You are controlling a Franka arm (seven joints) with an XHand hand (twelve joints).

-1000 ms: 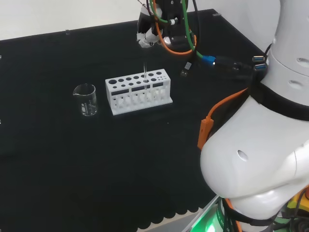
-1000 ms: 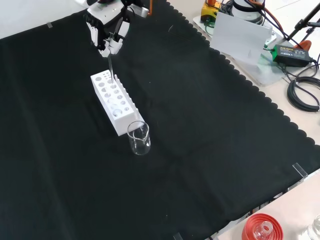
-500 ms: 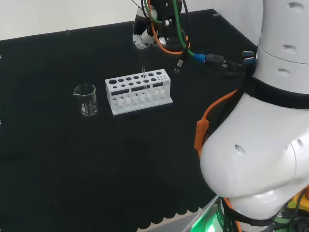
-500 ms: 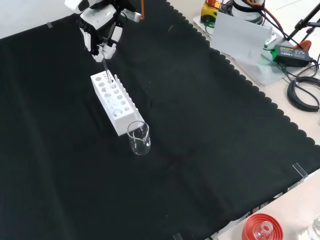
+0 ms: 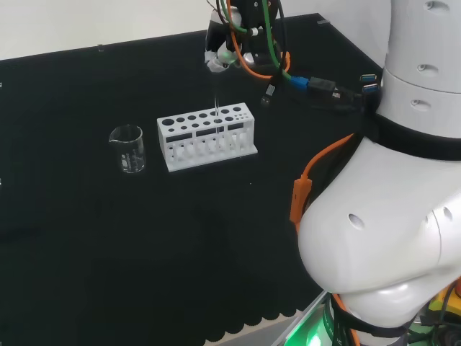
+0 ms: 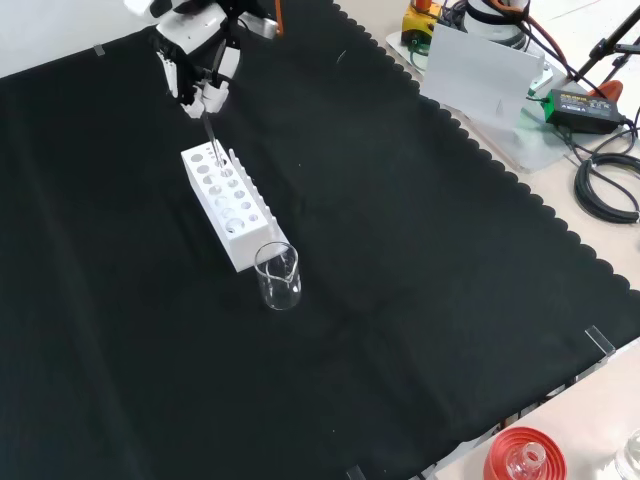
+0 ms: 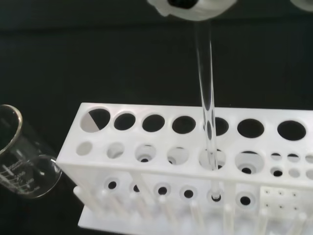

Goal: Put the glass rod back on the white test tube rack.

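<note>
The white arm's big links stand at the right of the head view; the hand [image 5: 223, 54] hangs fingers-down near the cloth's far edge; in the front view the hand [image 6: 200, 80] has its fingers curled, pinching the glass rod [image 7: 206, 98] upright.

A black cloth with a scalloped edge [image 6: 420, 250] covers the table. In the front view, the bare beige table top [image 6: 600, 270] shows past that edge, carrying a white board [image 6: 480, 70], a black power brick [image 6: 580, 103] and coiled black cables [image 6: 610, 185]. In the head view, a pale wall [image 5: 86, 21] stands behind the cloth.
</note>
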